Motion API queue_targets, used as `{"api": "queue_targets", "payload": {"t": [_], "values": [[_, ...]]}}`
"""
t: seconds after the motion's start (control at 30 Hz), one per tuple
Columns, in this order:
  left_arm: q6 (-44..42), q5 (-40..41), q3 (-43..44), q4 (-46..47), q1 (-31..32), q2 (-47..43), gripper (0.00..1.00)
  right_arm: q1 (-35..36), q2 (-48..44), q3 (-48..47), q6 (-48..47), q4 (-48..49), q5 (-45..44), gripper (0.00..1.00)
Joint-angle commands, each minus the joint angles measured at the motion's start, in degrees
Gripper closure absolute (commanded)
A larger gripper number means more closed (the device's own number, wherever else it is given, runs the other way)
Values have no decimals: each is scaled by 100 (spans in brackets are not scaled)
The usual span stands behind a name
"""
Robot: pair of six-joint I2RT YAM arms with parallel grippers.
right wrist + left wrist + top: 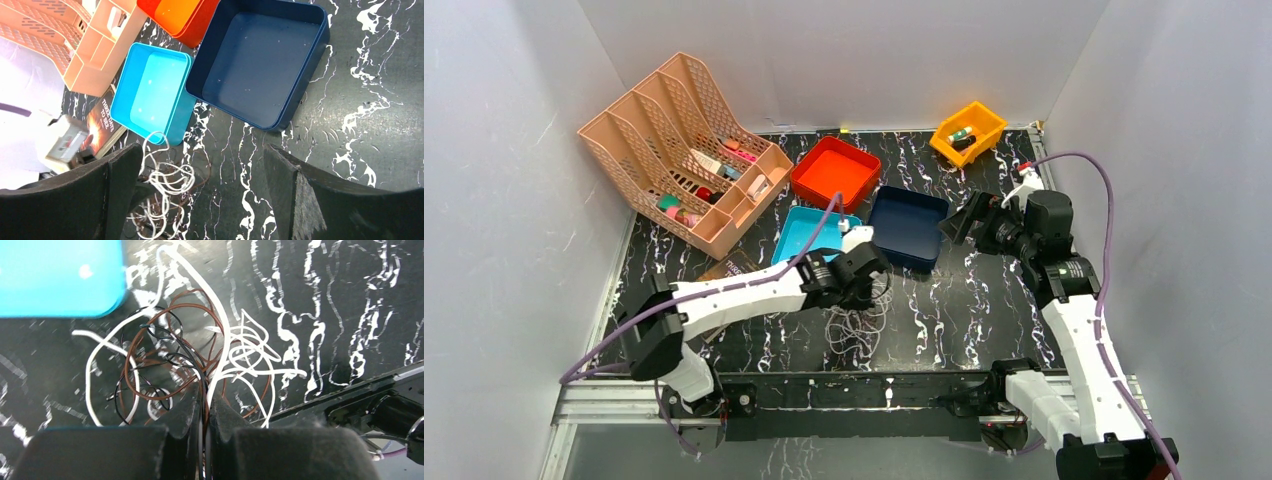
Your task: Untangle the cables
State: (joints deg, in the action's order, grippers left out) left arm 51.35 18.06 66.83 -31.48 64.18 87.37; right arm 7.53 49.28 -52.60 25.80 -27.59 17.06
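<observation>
Black marbled desk (964,310): open room right of tangle, cyan tray (809,232) and navy tray (907,226) edges close behind. Tangled cables (190,355) on desk mid-front, white, brown, black loops; light, limp, snag-prone, best taken by outer free loop. Left end effector (206,402) clenched on white, brown strands. Right end effector (200,170) spread wide, empty.

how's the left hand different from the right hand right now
The left hand is shut, pinching strands of the cables; the right hand stands wide open and holds nothing. The left hand is down at the tangle near the light blue tray; the right hand is beside the dark blue tray, apart from the cables. Both are black and two-fingered.
</observation>
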Motion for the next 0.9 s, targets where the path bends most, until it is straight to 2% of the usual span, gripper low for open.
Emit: {"api": "queue_targets", "payload": {"t": [0.0, 0.3, 0.4, 0.43, 0.53, 0.67, 0.77, 0.87], "values": [[-568, -528, 505, 948, -2, 461, 100, 7, -233, 4, 179, 181, -287, 2], [-1247, -674, 1425, 1331, -84, 1503, 100, 4, -366, 49, 240, 90, -405, 2], [-1377, -615, 1403, 1331, -201, 1556, 100, 5, -377, 72, 209, 63, -428, 2], [-1383, -589, 1324, 1317, -247, 1526, 97, 9, -380, 82, 203, 55, -438, 2], [-1365, -554, 990, 1356, -370, 1289, 75, 5, -368, 106, 163, 29, -464, 2], [-1437, -557, 660, 1438, -477, 863, 53, 11, -366, 208, 191, 44, -552, 2], [-1628, -734, 497, 1532, -535, 649, 44, 4, -351, 344, 276, 135, -496, 2], [-1788, -823, 420, 1531, -570, 462, 41, 10, -333, 428, 345, 167, -475, 2]]}}
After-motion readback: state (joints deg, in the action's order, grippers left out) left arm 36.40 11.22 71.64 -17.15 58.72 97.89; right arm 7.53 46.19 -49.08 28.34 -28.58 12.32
